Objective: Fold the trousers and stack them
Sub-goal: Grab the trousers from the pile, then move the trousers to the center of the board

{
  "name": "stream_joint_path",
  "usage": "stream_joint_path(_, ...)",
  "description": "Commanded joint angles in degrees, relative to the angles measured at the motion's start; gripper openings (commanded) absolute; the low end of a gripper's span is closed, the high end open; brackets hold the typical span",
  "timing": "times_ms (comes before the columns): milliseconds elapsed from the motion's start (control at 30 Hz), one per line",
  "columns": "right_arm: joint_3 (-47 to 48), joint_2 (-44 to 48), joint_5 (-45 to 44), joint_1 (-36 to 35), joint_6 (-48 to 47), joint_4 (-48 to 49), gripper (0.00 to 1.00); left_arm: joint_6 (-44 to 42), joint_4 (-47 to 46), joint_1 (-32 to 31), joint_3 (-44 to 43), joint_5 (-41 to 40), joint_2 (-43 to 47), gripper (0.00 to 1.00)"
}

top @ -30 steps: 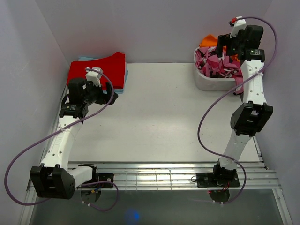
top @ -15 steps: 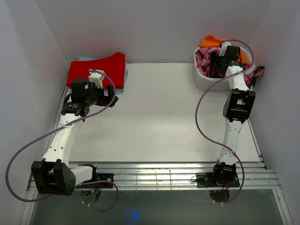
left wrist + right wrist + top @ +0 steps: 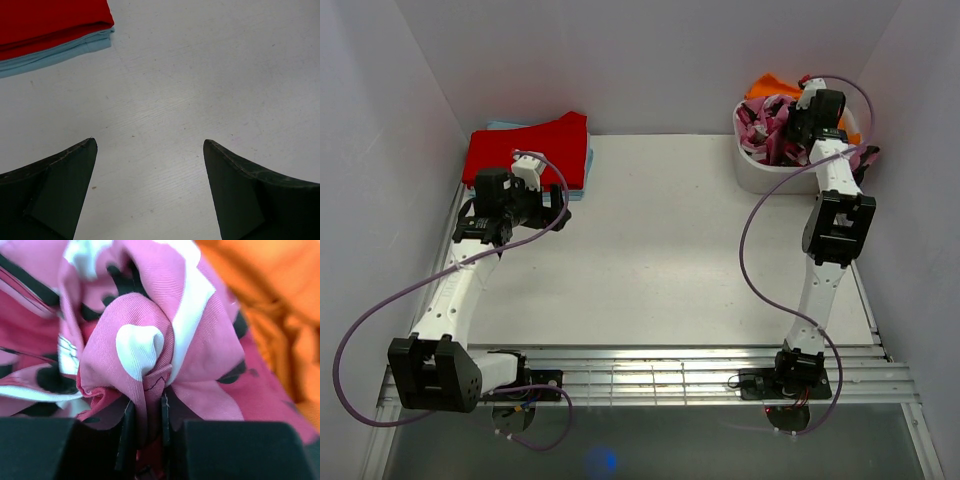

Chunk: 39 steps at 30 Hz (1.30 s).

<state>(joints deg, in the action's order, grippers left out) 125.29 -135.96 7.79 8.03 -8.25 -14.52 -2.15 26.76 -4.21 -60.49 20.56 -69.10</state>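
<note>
1. Flat pale grey table (image 3: 660, 260). Surface lightly scuffed, as seen in the left wrist view.

2. Left gripper (image 3: 149, 145). Black fingers are spread wide with nothing between them. It is held over the left part of the table, pointing toward the folded stack and short of it.

3. Folded plain red fabric garment (image 3: 50, 20). It lies flat at the far left of the table on a folded light blue fabric garment (image 3: 65, 50), whose edge shows beneath it.

4. White oval plastic bin (image 3: 760, 178). It stands at the far right of the table, well apart from the stack.

5. Pink, magenta, white and black camouflage-print fabric trousers (image 3: 140, 340). Crumpled and unfolded, they are heaped inside the bin.

6. Right gripper (image 3: 146, 415). It is clenched on a gathered fold of the trousers over the bin, with cloth pinched between its two black fingers and bunching out beyond them.

7. Plain orange fabric garment (image 3: 767, 86). Crumpled at the far side of the bin, it touches the trousers.
</note>
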Motion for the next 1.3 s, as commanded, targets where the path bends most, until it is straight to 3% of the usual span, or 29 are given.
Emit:
stream_joint_path(0, 0.48, 15.69, 1.26, 0.76, 2.97, 16.61, 0.08, -0.66, 0.04, -0.01, -2.18, -0.87, 2.39, 0.98)
stream_joint_path(467, 0.21, 37.16, -2.87, 0.76, 14.66, 35.6, 0.08, -0.31, -1.63, -0.01, -1.39, -3.42, 7.84, 0.98)
stream_joint_path(767, 0.75, 49.55, 1.51, 0.76, 21.17, 42.12, 0.08, 0.57, -1.19, 0.08, -0.95, -5.26, 10.65, 0.98)
stream_joint_path(900, -16.43, 59.73, 13.62, 0.41, 24.85, 40.37, 0.08, 0.75, -0.49, -0.01, -0.6, -4.91, 12.23, 0.98)
stream_joint_path(1000, -39.09, 70.53, 27.32, -3.52, 24.53, 34.5, 0.08, 0.14, 0.3, 0.08, 0.63, -5.09, 13.99, 0.98)
stream_joint_path(1033, -45.77, 73.18, 27.54, -7.03, 22.51, 31.69, 0.08, 0.04, 0.65, 0.08, 0.98, -4.83, 14.6, 0.98)
stream_joint_path(1100, -62.29, 77.84, 25.52, -20.54, 10.94, 25.54, 0.08, -1.53, 1.71, -0.01, 1.42, -2.99, 15.92, 0.98)
stream_joint_path(1267, -73.16, 75.6, 22.8, -33.59, 1.41, 22.17, 0.08, -3.38, 3.64, -0.01, 1.25, 1.05, 16.37, 0.98)
